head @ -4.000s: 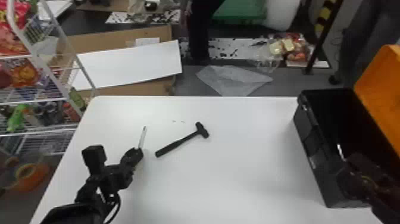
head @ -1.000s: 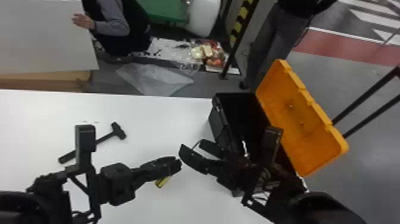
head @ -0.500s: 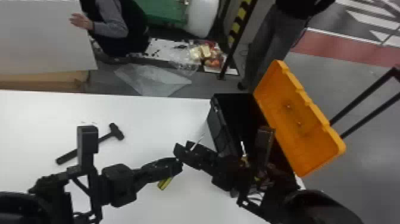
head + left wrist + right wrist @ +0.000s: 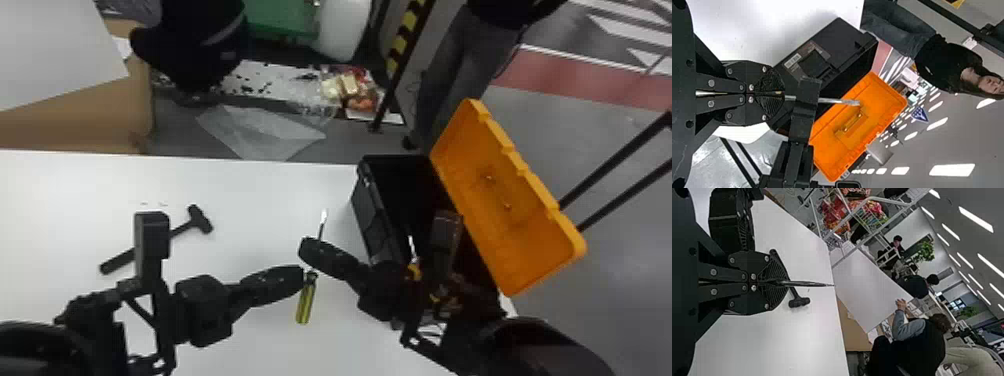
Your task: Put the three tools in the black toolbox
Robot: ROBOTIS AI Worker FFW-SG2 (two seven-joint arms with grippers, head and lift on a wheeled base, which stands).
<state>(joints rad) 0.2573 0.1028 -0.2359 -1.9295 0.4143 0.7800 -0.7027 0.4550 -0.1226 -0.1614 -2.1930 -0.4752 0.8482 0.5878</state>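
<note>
Black hammer [image 4: 201, 220] lying on the table [image 4: 265, 200]; screwdriver [image 4: 305, 304], yellow-and-black handle, held aslant; black toolbox [image 4: 372, 217] open, orange lid [image 4: 520, 215] raised, partly hidden tool [image 4: 412, 247] at its opening.

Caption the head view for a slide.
Left tool and right tool grip the screwdriver beside the open toolbox; hammer on table.

1 clear plastic sheet [image 4: 257, 131] on grey floor [image 4: 610, 165].

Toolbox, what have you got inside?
In the black toolbox, a thin silver piece shows, with a bit of yellow near it. The robot's right arm covers part, and it's dark inside, so I can't tell what else is there.
</note>
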